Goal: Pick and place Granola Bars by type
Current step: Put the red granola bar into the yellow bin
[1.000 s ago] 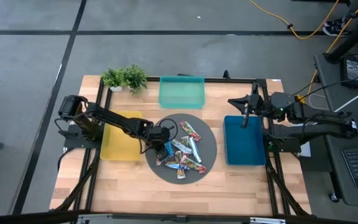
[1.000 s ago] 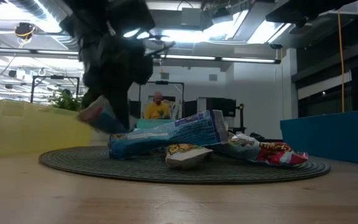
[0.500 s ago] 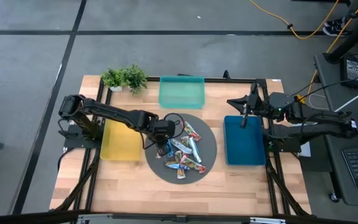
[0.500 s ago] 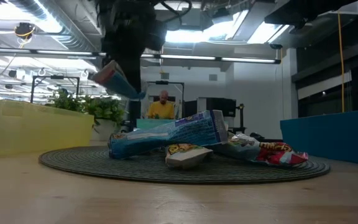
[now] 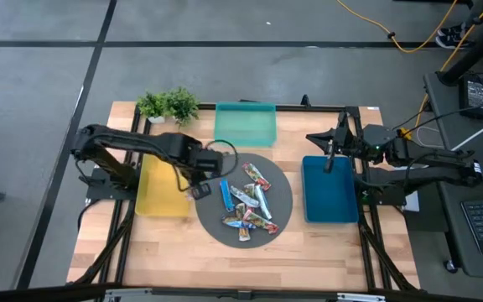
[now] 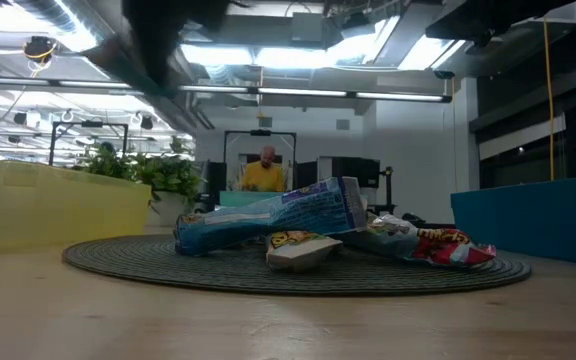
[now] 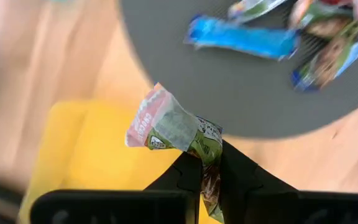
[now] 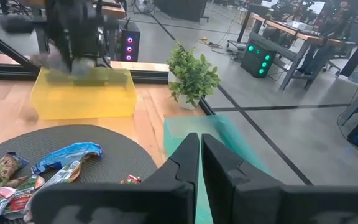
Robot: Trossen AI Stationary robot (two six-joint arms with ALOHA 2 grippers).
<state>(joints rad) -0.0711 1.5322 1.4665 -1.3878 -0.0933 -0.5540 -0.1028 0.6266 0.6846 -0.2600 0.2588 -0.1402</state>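
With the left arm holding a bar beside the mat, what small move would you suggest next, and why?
Probably carry it a little further over the yellow tray before releasing. The left gripper, jaws shut on the silvery-green bar, is at the tray's edge by the mat.

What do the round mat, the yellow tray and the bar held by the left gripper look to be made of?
Round mat: probably woven fabric or vinyl, matte dark grey; the low view shows ribbed rings at its edge. Yellow tray: likely translucent plastic, smooth and slightly see-through. The bar clamped in the left gripper: thin crinkled foil or plastic film, glossy and printed, with creases.
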